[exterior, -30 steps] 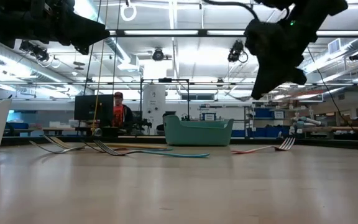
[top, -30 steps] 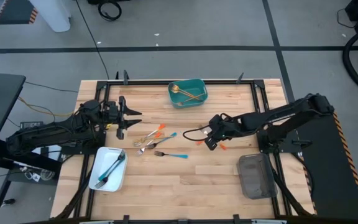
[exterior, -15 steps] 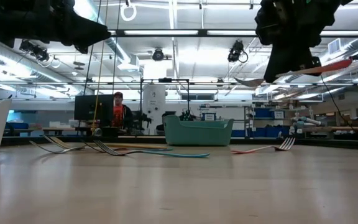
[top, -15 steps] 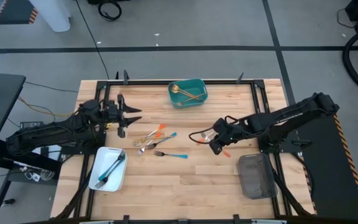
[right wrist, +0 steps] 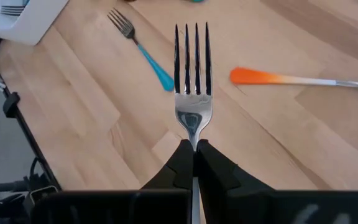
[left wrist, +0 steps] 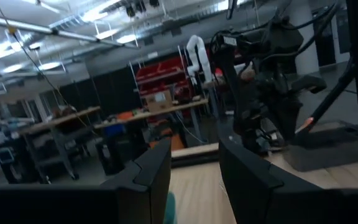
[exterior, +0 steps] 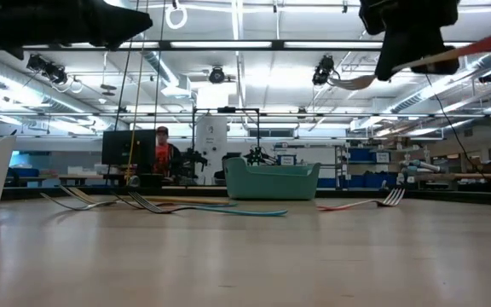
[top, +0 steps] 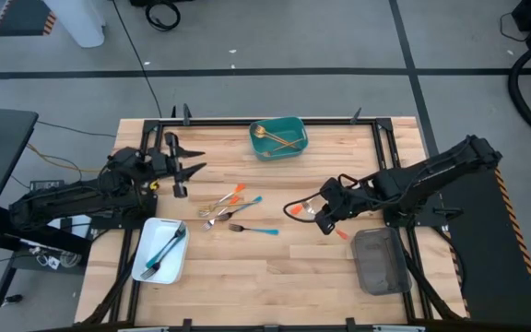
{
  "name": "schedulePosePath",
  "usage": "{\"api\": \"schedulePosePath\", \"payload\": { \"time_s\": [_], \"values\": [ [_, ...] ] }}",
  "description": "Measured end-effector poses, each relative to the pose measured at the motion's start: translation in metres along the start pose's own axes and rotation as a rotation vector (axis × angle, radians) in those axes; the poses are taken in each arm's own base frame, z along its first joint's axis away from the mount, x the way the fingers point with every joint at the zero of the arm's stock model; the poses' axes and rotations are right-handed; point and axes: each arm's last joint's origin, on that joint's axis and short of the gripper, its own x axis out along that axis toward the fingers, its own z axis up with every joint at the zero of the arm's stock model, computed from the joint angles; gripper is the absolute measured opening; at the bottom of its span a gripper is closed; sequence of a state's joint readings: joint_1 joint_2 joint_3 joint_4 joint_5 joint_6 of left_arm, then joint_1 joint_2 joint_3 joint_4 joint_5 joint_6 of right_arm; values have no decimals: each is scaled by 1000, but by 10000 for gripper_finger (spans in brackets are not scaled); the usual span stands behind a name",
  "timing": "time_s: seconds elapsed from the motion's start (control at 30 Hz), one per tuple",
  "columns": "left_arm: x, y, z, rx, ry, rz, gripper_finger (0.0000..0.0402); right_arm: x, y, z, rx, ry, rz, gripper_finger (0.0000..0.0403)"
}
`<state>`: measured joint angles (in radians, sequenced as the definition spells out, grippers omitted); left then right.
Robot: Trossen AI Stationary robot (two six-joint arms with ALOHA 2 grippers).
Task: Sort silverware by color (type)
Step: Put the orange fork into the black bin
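My right gripper [top: 324, 219] hangs over the table's right half, beside the grey tray [top: 381, 261], shut on an orange-handled fork [right wrist: 192, 68] with a silver head. A second orange-handled piece [right wrist: 278, 78] and a blue-handled fork [right wrist: 143, 53] lie flat on the wood below. More silverware [top: 229, 207] lies in a loose pile at mid-table. Gold pieces rest in the teal tray [top: 293, 148] and blue ones in the white tray [top: 147, 267]. My left gripper [top: 179, 169] is open, raised over the table's left side, touching nothing. My right gripper pinches the fork's silver neck [right wrist: 193, 134], just behind the head, between its two fingers [right wrist: 180, 163]. The fingers come from above. The fork [exterior: 450, 53] is lifted clear and tilted, its orange handle end [exterior: 488, 41] higher than its head [exterior: 354, 82].
The grey tray sits at the near right and the white tray at the near left; the teal tray is at the far middle. Bare wood [top: 275, 267] lies between pile and near edge. A person [exterior: 164, 153] sits far behind the table.
My right gripper has risen with the orange-handled fork and drifted toward the table's near right, toward the grey tray; the fork has gone up with it, clear of the table. My left gripper has lifted and tipped upward a little, staying open.
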<state>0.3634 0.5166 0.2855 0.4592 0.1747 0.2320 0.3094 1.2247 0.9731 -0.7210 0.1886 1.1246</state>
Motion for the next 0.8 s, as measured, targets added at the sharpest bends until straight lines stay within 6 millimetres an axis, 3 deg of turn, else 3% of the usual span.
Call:
{"api": "schedulePosePath", "payload": {
  "time_s": [0.23,0.8],
  "values": [
    [0,2,8,70,-77,21,142,-14,5,-6,35,40,-42,13],
    [-2,6,21,193,-199,106,142,-24,9,-41,98,203,-69,13]
  ]
}}
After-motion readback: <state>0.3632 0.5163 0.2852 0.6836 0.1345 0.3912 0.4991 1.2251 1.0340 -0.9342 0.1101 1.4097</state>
